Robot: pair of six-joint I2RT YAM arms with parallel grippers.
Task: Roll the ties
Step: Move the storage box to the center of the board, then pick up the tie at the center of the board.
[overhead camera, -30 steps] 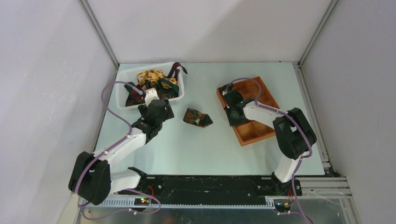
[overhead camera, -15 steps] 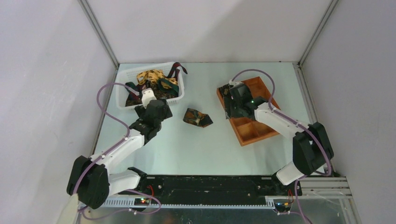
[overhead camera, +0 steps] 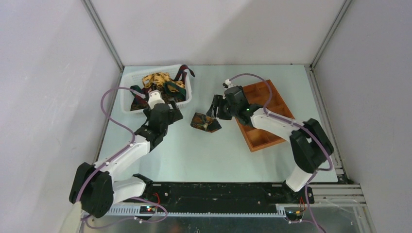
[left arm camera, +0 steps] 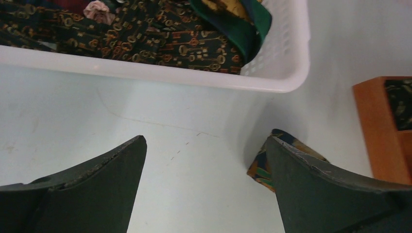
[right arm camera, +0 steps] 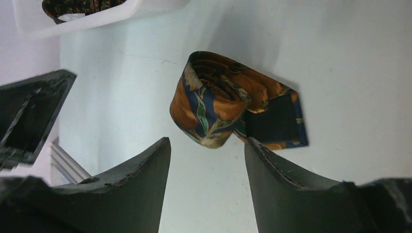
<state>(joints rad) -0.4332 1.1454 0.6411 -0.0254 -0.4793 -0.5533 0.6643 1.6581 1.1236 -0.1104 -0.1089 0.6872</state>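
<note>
I count one rolled tie (left arm camera: 399, 104) in my tray (left arm camera: 374, 131), another coil (right arm camera: 214, 104) on the table (right arm camera: 340, 58) under my released right claw (right arm camera: 206, 143), the left claw (left arm camera: 205, 141) released too, and loose ties (left arm camera: 145, 43) waiting in the basket (left arm camera: 286, 48).

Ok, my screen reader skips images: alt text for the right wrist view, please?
A loosely rolled orange, blue and green tie lies on the pale table just beyond the open, empty right gripper. The edge of a white basket shows top left.
</note>
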